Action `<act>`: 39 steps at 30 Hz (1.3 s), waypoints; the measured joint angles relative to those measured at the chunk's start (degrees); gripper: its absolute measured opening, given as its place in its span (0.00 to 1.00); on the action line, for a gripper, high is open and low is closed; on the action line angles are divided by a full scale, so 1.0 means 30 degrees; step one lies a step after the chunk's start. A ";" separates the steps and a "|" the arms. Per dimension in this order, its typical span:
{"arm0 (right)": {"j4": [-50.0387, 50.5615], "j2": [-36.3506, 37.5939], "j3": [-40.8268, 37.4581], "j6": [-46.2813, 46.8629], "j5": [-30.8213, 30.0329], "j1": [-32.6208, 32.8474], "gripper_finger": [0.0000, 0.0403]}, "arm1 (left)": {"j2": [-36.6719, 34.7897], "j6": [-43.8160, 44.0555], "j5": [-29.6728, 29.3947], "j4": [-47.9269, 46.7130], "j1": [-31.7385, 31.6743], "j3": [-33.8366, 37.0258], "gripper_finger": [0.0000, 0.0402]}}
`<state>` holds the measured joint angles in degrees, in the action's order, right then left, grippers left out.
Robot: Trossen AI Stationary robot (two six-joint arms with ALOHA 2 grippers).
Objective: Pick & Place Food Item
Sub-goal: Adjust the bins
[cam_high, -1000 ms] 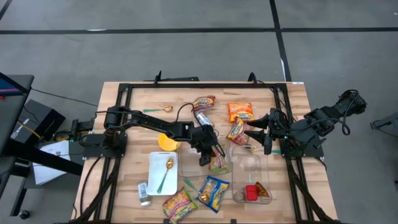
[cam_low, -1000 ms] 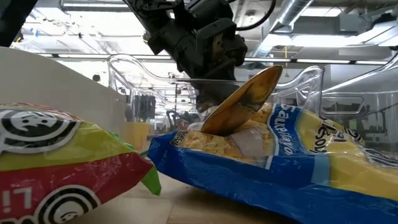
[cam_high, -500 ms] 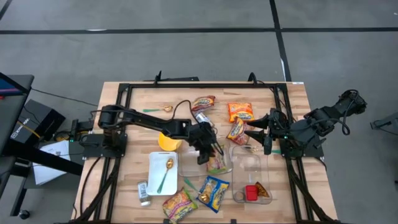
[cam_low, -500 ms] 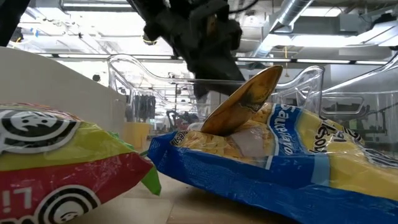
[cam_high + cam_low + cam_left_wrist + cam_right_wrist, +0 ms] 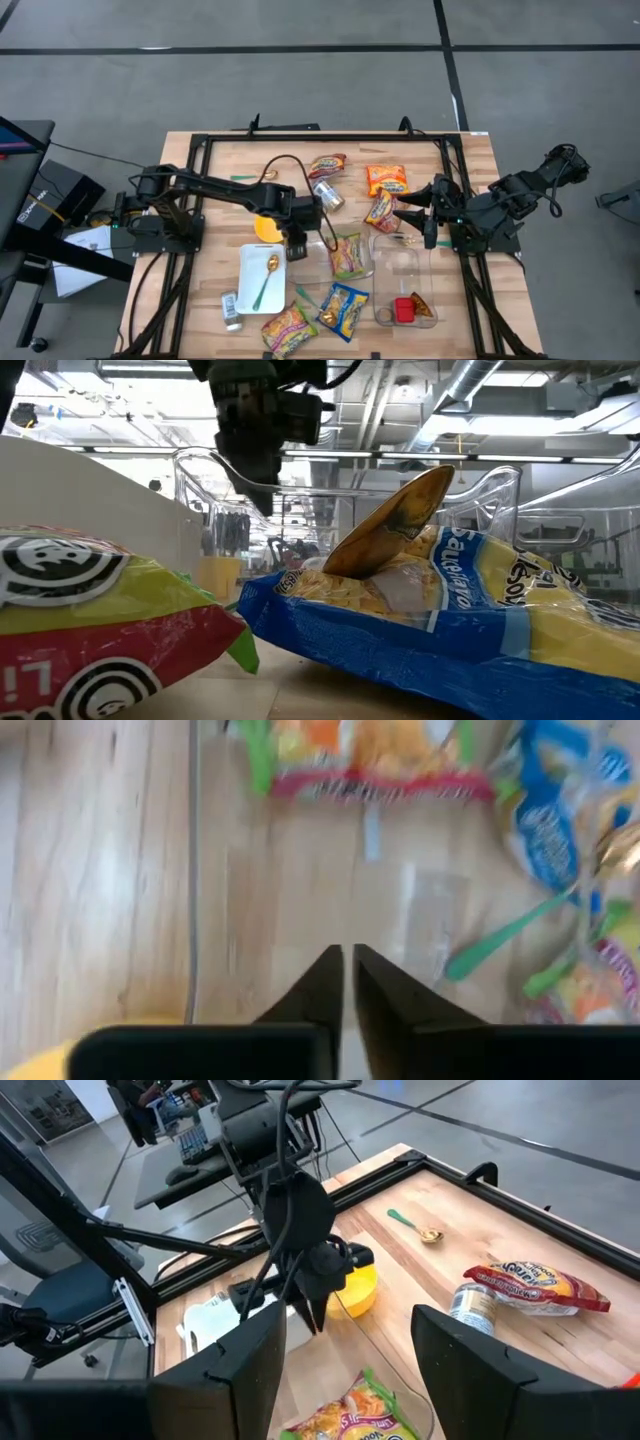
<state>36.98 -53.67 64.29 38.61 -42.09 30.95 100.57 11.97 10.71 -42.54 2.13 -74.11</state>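
Though the left pincer hangs closed and empty over the wooden surface, just beside the white rectangular tray, the green crinkly foil snack packet lies flat in the clear plastic container. It looks light, soft and slippery; a pinch on a crimped end seems safest. Its long axis runs between the surface's far and near edges. The right pincer waits open near the red-and-yellow packet.

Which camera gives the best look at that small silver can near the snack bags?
The right wrist view: the can lies on its side beside a red snack bag, seen close and mostly unblocked. The high view shows it only as a small grey shape beside the left arm. The low and left wrist views do not show it.
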 joint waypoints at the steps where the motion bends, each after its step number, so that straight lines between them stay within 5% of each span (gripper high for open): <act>1: 0.0003 0.0000 0.0000 0.0000 0.0000 -0.0001 0.52 | 0.0034 -0.0017 -0.0019 -0.0114 -0.0051 0.0005 0.02; 22: 0.0309 0.0000 0.0000 0.0153 0.0007 0.0003 0.52 | 0.0386 -0.1503 -0.0841 0.0868 -0.2353 0.0015 0.00; 33: 0.0528 0.0000 0.0000 0.0168 0.0007 0.0003 0.52 | 0.0386 -0.0721 0.2540 0.3172 -0.1981 0.0015 0.00; 39: 0.0566 0.0000 0.0000 0.0506 -0.0124 0.0003 0.52 | 0.0386 -0.0128 0.2855 0.4556 -0.1302 0.0015 0.00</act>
<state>38.68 -53.67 64.29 40.13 -42.46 30.96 101.73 11.58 19.28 -28.87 -1.78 -74.06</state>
